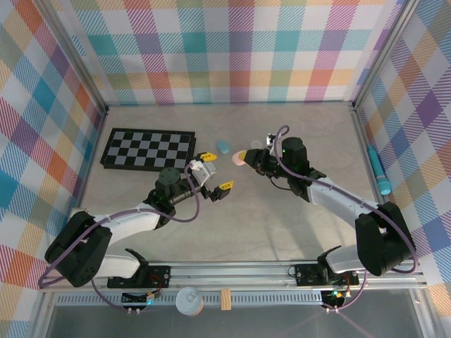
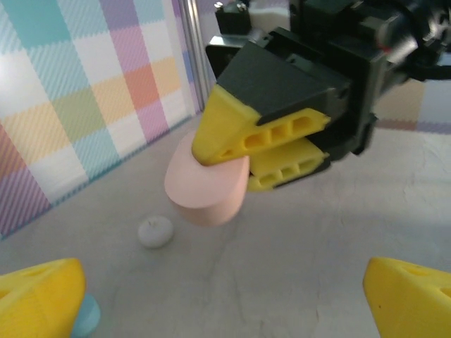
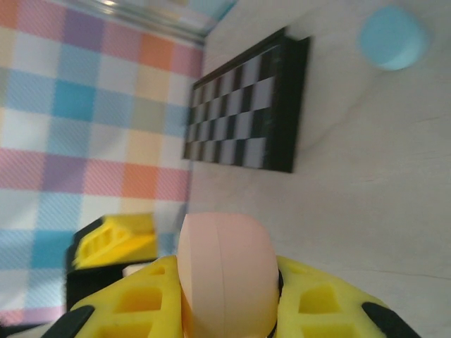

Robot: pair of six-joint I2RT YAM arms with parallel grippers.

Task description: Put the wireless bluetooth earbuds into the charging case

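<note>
A pink oval charging case (image 1: 239,156) hangs above the table's middle, pinched between the yellow fingers of my right gripper (image 1: 248,159). The right wrist view shows the pink case (image 3: 225,267) edge-on with a seam line, my right gripper (image 3: 225,304) shut on its two sides. From the left wrist, the pink case (image 2: 208,186) pokes out of the right gripper (image 2: 271,151) just ahead. My left gripper (image 1: 217,171) faces it from the left, open with nothing between its fingers (image 2: 42,299). The earbuds are out of view.
A light blue oval case (image 1: 223,146) lies on the table behind the left gripper, and a small white oval piece (image 2: 155,231) lies below the pink case. A black-and-white chessboard (image 1: 146,149) sits at the back left. A blue tube-like thing lies by the right wall.
</note>
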